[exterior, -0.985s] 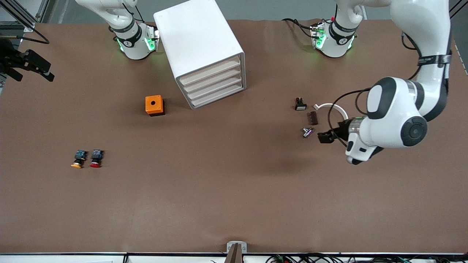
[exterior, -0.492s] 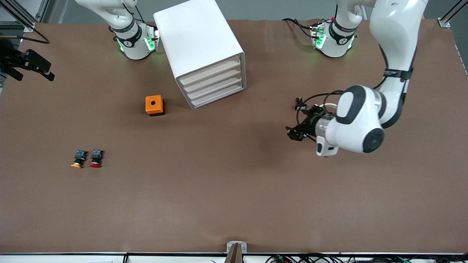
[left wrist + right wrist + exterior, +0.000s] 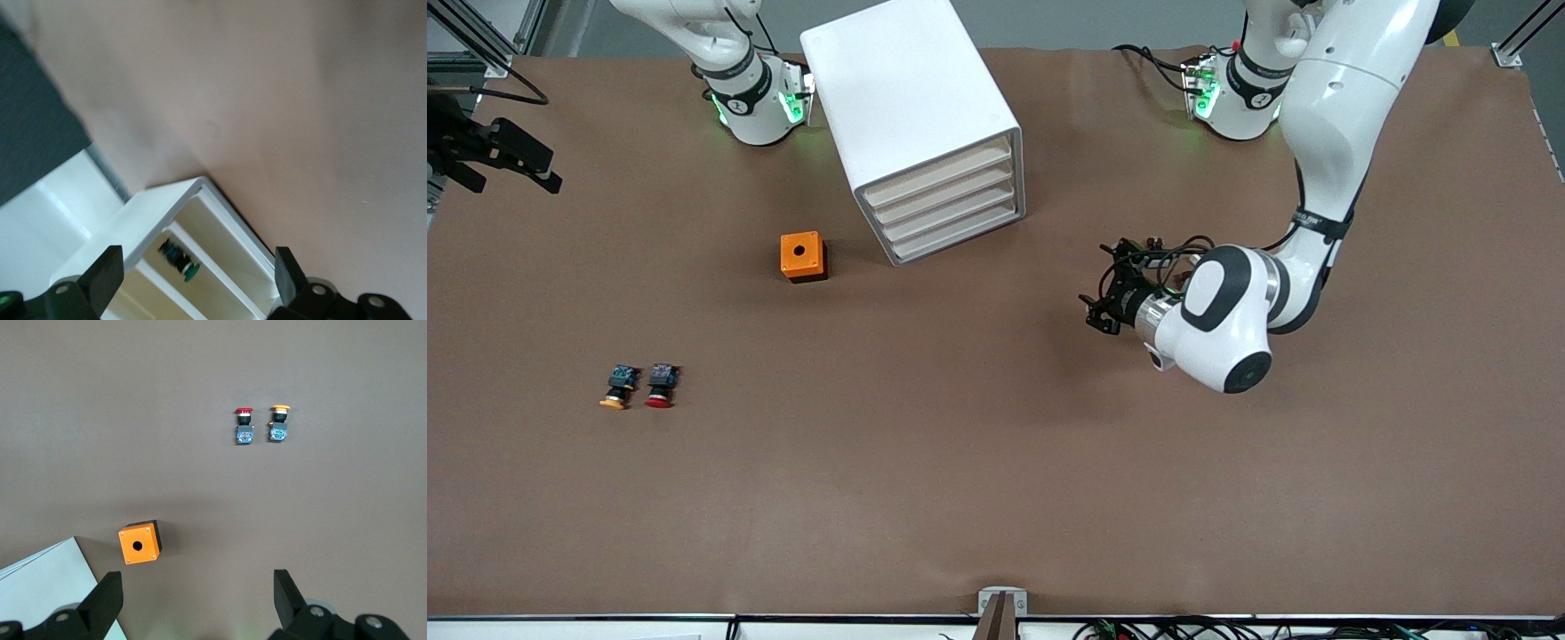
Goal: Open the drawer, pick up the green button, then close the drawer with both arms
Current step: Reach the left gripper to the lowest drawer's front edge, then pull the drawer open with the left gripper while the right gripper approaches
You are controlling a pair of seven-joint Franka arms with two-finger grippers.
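Green-capped button (image 3: 180, 260) sat inside one of the white drawer cabinet's (image 3: 925, 124) compartments, seen only through the left wrist view — couldn't tell which drawer. Left gripper (image 3: 1100, 313) hung over bare table toward the left arm's end, fingers (image 3: 100, 280) spread wide, nothing held. Right gripper (image 3: 197, 600) was up high at the right arm's end with fingers wide too, looking down on the orange box (image 3: 802, 256), red-capped button (image 3: 661, 386) and yellow-capped button (image 3: 617, 388) — those two just beside each other, nearer the front camera.
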